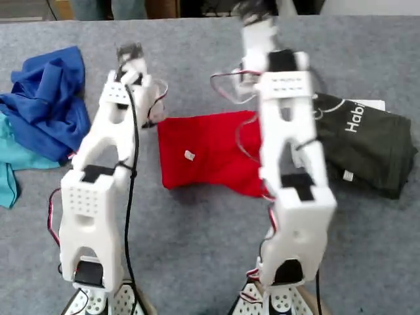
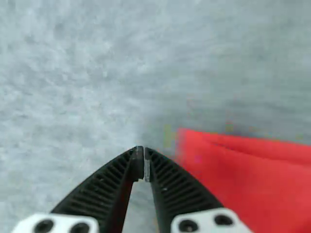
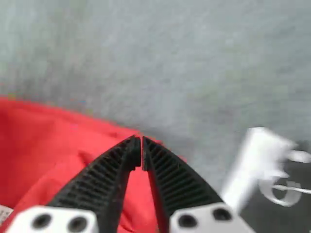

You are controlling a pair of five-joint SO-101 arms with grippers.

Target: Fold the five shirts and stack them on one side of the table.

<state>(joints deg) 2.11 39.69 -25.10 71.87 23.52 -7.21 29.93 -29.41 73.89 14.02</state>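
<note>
Red shirt (image 1: 210, 154) spread at the middle of the counter (image 1: 197, 249); left gripper (image 2: 144, 162) fingers together over bare surface beside one corner; right gripper (image 3: 141, 153) fingers together above the far edge; seemingly poised for the next fold.

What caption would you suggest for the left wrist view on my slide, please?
The left gripper, shut, over the grey felt-covered table beside a corner of the folded red cloth shirt.
</note>
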